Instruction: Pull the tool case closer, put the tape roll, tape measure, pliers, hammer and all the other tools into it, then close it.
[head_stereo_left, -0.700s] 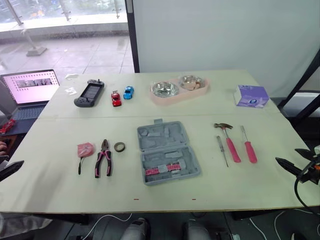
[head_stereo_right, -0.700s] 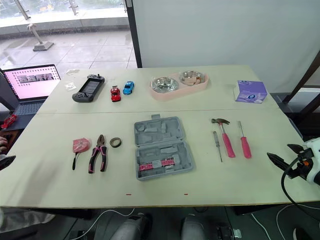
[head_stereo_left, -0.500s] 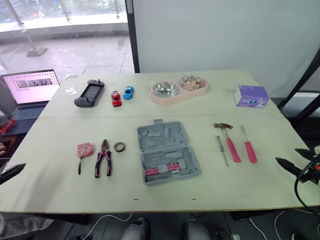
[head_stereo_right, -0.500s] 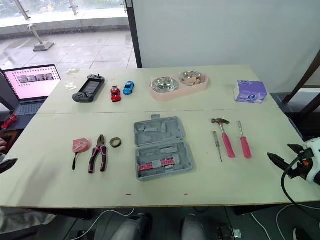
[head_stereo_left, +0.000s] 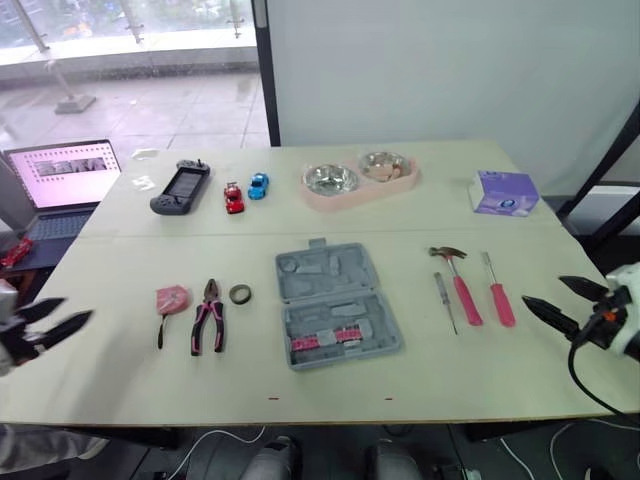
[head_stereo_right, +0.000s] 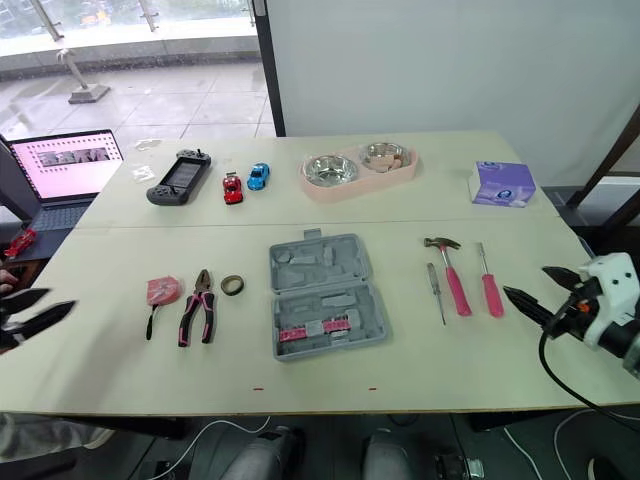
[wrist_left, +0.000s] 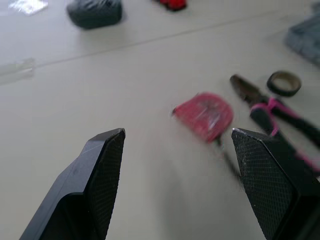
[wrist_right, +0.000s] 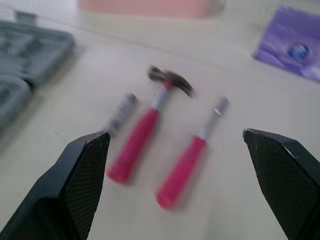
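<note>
The grey tool case (head_stereo_left: 335, 305) lies open at the table's middle, with pink bits in its near half. Left of it lie the tape roll (head_stereo_left: 239, 294), the pink-handled pliers (head_stereo_left: 207, 317) and the pink tape measure (head_stereo_left: 171, 299). On its right are a small screwdriver (head_stereo_left: 444, 300), the pink-handled hammer (head_stereo_left: 455, 282) and a pink screwdriver (head_stereo_left: 496, 290). My left gripper (head_stereo_left: 62, 315) hangs open at the table's left edge, facing the tape measure (wrist_left: 205, 116). My right gripper (head_stereo_left: 545, 290) is open and empty at the right edge, facing the hammer (wrist_right: 145, 130).
Along the far side stand a game controller (head_stereo_left: 180, 187), a red toy car (head_stereo_left: 233, 197), a blue toy car (head_stereo_left: 258, 184), a pink double bowl (head_stereo_left: 360, 178) and a purple box (head_stereo_left: 505, 192). A laptop (head_stereo_left: 60, 180) sits off the table's left.
Both grippers have come inward over the table edges: the left one moved toward the tape measure, and the right one shifted left toward the pink screwdriver. The tools have not moved.
</note>
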